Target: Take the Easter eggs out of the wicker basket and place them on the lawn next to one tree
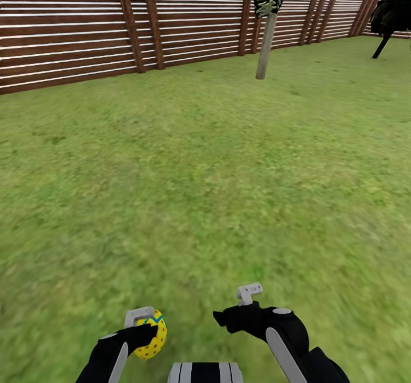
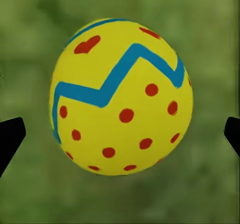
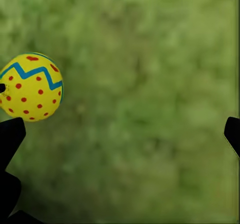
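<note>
Left hand (image 1: 144, 325): open above one Easter egg (image 1: 153, 334) at the lower left of the head view, the egg lying on the grass.
Right hand (image 1: 237, 307): lower centre-right, holding nothing; fingers look spread, so released.
Lawn (image 1: 217, 160): open grass ahead.
Tree (image 1: 266, 43): a thin pale trunk, top centre, in front of the slatted fence (image 1: 68, 35); still well away.
Judgement: egg on the lawn, not being carried.

egg: small bright yellow Easter egg (image 1: 152, 334) with red dots and blue zigzag band | resting on the mottled green grass lawn (image 1: 200, 172) | at left gripper (image 1: 141, 327)
</note>
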Controlling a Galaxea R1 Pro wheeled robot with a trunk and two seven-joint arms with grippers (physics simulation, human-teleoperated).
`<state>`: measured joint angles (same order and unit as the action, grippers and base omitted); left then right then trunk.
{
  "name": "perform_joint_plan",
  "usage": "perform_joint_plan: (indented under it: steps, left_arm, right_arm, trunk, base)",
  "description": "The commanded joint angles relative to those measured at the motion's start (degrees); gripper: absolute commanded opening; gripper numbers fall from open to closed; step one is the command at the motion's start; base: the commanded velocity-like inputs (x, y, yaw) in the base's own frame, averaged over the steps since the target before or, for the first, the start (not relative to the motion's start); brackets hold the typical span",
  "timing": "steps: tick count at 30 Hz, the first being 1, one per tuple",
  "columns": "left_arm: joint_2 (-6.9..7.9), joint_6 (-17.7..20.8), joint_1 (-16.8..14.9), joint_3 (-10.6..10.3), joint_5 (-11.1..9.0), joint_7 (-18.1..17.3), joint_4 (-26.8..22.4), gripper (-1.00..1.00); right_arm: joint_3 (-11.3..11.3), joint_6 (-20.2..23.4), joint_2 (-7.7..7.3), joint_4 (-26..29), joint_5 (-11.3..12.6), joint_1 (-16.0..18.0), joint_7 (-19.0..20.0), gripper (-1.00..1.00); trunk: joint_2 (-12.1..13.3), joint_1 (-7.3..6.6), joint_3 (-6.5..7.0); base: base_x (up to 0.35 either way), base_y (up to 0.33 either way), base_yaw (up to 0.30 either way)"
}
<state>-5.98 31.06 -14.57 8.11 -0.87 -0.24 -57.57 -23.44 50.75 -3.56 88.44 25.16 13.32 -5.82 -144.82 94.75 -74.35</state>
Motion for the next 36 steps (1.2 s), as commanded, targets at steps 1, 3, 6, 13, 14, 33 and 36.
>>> perform_joint_plan:
  steps: [1, 3, 6, 13, 14, 33, 36]
  left_arm:
    - [-0.04, 0.31, -0.02, 0.15, -0.09, -0.01, -0.08, 1.0]
    - [-0.04, 0.31, -0.02, 0.15, -0.09, 0.04, -0.08, 1.0]
    - [-0.06, 0.31, -0.02, 0.15, -0.09, 0.06, -0.08, 1.0]
    - [-0.06, 0.31, -0.04, 0.15, -0.01, 0.15, -0.08, 1.0]
    - [-0.07, 0.31, -0.03, 0.15, -0.01, 0.15, -0.08, 1.0]
    - [-0.08, 0.31, -0.04, 0.15, -0.05, 0.16, -0.03, 1.0]
    - [-0.08, 0.32, -0.04, 0.15, -0.08, 0.16, -0.02, 1.0]
  right_arm:
    - [-0.11, 0.14, -0.11, 0.06, 0.58, 0.04, -0.6, 1.0]
    - [-0.11, 0.14, -0.23, 0.07, 0.55, 0.04, -0.6, 1.0]
    - [-0.03, 0.09, -0.26, 0.07, 0.6, 0.04, -0.6, 1.0]
    - [0.17, 0.2, 0.13, 0.62, 0.57, 0.04, -0.64, 1.0]
    - [0.16, 0.21, 0.15, 0.65, 0.54, 0.04, -0.65, 1.0]
    - [0.08, 0.23, 0.16, 0.75, 0.7, 0.04, -0.64, 1.0]
    - [0.04, 0.23, 0.19, 0.76, 0.62, 0.04, -0.65, 1.0]
  trunk:
    - [0.0, -0.03, 0.19]
    - [0.02, -0.09, 0.63]
    - [0.06, -0.16, 1.29]
    - [0.16, -0.34, 2.84]
    - [0.17, -0.37, 3.07]
    - [0.43, -0.86, 7.28]
    - [0.47, -0.94, 7.94]
  base:
    - [0.0, 0.0, 0.0]
    - [0.0, 0.0, 0.0]
    - [0.0, 0.0, 0.0]
    - [0.0, 0.0, 0.0]
    - [0.0, 0.0, 0.0]
    - [0.0, 0.0, 0.0]
    - [0.0, 0.0, 0.0]
